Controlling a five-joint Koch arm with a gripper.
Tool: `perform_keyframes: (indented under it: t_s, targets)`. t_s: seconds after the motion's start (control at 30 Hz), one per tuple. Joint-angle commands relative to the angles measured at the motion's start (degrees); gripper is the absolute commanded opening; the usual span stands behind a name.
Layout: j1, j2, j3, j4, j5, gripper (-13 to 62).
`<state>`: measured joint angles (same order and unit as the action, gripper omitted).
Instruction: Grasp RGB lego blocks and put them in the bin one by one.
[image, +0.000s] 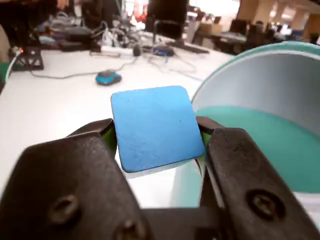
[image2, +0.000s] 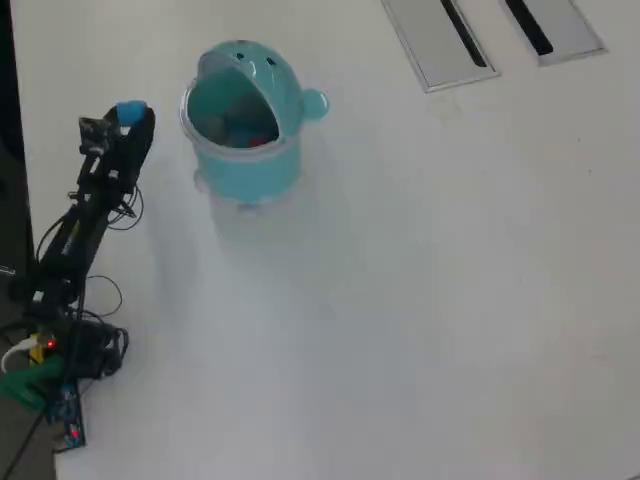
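A white table (image2: 420, 300) fills the overhead view, with two grey slotted panels (image2: 490, 35) at its top edge. In the wrist view, the far end of the table shows cables, a power strip (image: 117, 49) and a small blue device (image: 108, 77) in front of a blurred office.

The gripper (image: 156, 131) is closed on the blue lego block (image: 156, 127); the two black jaws press its left and right sides, and the flat blue face is turned to the wrist camera. In the overhead view the block (image2: 130, 110) sits at the tip of the arm (image2: 85, 215), just to the left of the teal whale-shaped bin (image2: 243, 170) and apart from it. The mouth of the bin is open, and something red (image2: 262, 141) lies inside it.
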<state>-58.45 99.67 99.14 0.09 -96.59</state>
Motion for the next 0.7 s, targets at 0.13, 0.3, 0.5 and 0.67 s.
perform_keyframes:
  t_s: [0.13, 0.3, 0.5, 0.67]
  targets:
    - [2.0, 0.2, -6.6, -0.9, 0.4, 10.2]
    - [3.5, -2.9, -11.9, -0.9, 0.4, 10.2]
    - [7.2, -15.1, -27.8, -0.5, 1.8, 10.3]
    - [8.8, -22.0, -33.8, -0.9, 2.6, 10.4]
